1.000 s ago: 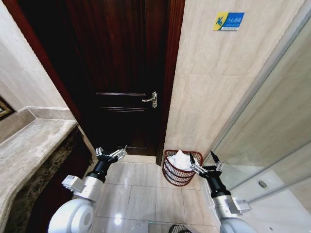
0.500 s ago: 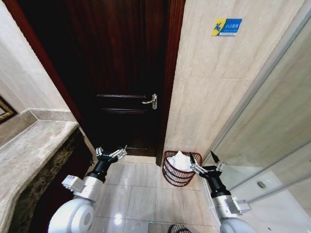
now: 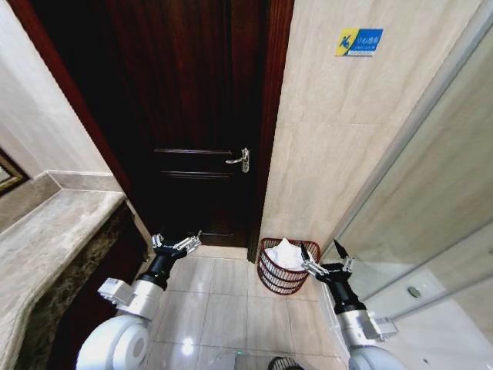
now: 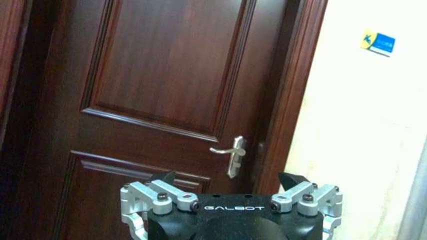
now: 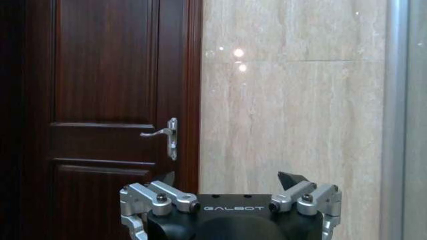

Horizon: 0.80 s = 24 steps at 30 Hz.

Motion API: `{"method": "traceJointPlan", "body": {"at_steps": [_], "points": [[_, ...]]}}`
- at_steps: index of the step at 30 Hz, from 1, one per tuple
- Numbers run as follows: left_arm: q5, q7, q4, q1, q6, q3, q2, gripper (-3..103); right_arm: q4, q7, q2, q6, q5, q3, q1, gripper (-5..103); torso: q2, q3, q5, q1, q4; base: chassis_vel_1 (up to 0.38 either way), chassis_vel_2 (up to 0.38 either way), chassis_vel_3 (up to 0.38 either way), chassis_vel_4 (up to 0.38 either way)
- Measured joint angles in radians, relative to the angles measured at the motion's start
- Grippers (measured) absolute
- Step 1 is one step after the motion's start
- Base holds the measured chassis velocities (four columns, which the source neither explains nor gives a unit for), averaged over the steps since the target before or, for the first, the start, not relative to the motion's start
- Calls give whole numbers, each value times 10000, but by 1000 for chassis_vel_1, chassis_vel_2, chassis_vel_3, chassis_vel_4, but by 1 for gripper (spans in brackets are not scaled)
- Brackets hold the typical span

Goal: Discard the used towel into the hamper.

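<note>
The hamper stands on the floor by the wall, just right of the dark door. A white towel lies bunched inside it. The right gripper hangs beside its rim, jaws wide open and empty. The left gripper waits near the door, jaws open and empty too.

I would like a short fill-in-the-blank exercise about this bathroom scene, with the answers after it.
1. The white towel lies inside the ____.
2. The hamper stands on the tiled ____.
3. The left gripper and right gripper are both ____ and hold nothing.
4. The door is dark ____.

Answers: hamper; floor; open; wood
</note>
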Motion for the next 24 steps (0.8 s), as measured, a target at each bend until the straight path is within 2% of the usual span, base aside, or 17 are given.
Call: {"method": "traceJointPlan", "body": {"at_steps": [10, 24], "points": [[0, 0, 0, 3, 0, 0, 0, 100, 0, 0, 0, 0, 0, 0, -1, 100, -25, -17, -1, -16, 1, 112, -115, -108, 110], [0, 0, 0, 0, 0, 0, 0, 100, 0, 0, 0, 0, 0, 0, 1, 100, -52, -25, -1, -15, 0, 8, -5, -5, 5]]}}
